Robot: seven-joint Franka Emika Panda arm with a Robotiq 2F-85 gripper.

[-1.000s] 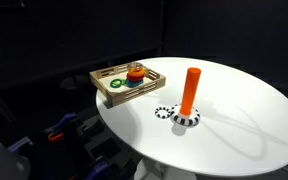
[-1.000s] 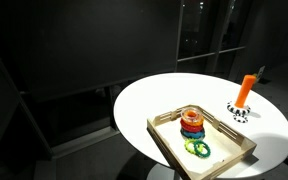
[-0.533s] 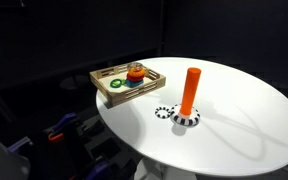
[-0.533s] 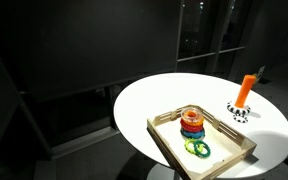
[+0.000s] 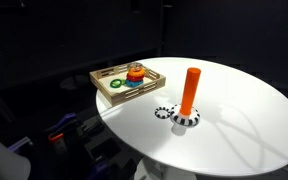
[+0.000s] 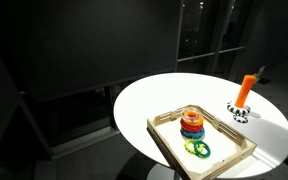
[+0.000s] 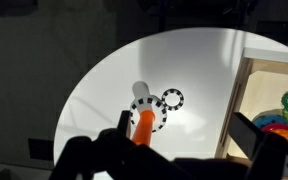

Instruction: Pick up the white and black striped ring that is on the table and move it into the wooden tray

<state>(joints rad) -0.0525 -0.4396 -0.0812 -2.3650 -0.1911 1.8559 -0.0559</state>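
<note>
The white and black striped ring [image 7: 172, 99] lies flat on the round white table, just beside the orange upright cylinder [image 7: 142, 127], whose foot carries a larger striped ring [image 7: 150, 111]. In an exterior view the small ring [image 5: 163, 112] sits between the cylinder [image 5: 189, 90] and the wooden tray [image 5: 108, 91]. The tray also shows in the wrist view [image 7: 246, 95] at the right and in an exterior view [image 6: 168, 146]. My gripper [image 7: 182, 120] is open and empty, high above the table, with the small ring far below its fingertips. The gripper shows only at the top edge of an exterior view.
The tray holds a stack of coloured rings [image 6: 191, 122] and two green rings [image 6: 197, 149]; they also show in an exterior view [image 5: 134, 72]. The table edge curves round on all sides, with dark surroundings. Bare white table [image 5: 244, 100] lies beyond the cylinder.
The ring, cylinder and tray have not moved. A faint shadow on the table has shifted a little in an exterior view.
</note>
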